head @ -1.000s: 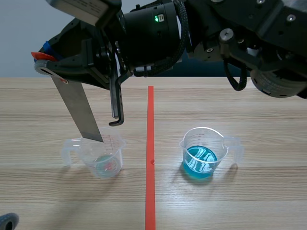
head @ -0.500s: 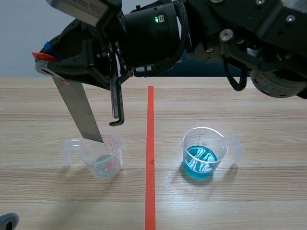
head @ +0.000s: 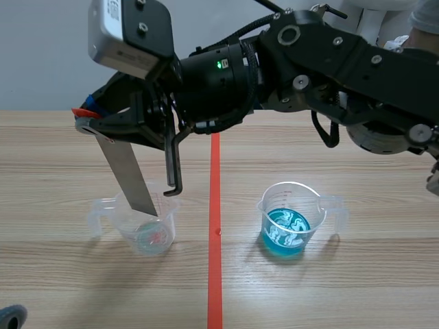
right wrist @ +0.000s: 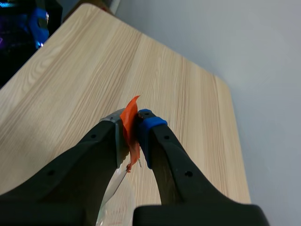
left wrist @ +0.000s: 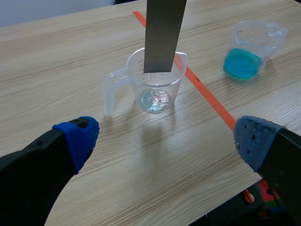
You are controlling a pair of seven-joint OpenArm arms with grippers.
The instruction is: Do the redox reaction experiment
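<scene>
Down at the left, the left gripper [left wrist: 167, 141] is spread wide with nothing in it, hanging over the bench [head: 357, 295] a bit short of the first cup. Next along is that clear measuring cup [head: 147, 226], handle sticking out to the left, with just a thin pale puddle [left wrist: 154, 100] in the bottom. A flat metal strip [head: 129, 171] goes down into it at a tilt, lower end past the rim and inside the cup. Can't tell if it actually reaches the puddle. The strip's top end has an orange tape tab [right wrist: 130, 113] on it, and that's where the right gripper [head: 88, 123] is clamped tight onto the strip. So the right arm comes in from the right and stretches well across the middle, up above the bench. Then you get the orange-red tape line [head: 215, 226] running down the middle of the bench. Right of that, well apart from the first cup, sits a second clear measuring cup [head: 291, 199] with bright blue liquid [head: 287, 234] in it, handle pointing right.
</scene>
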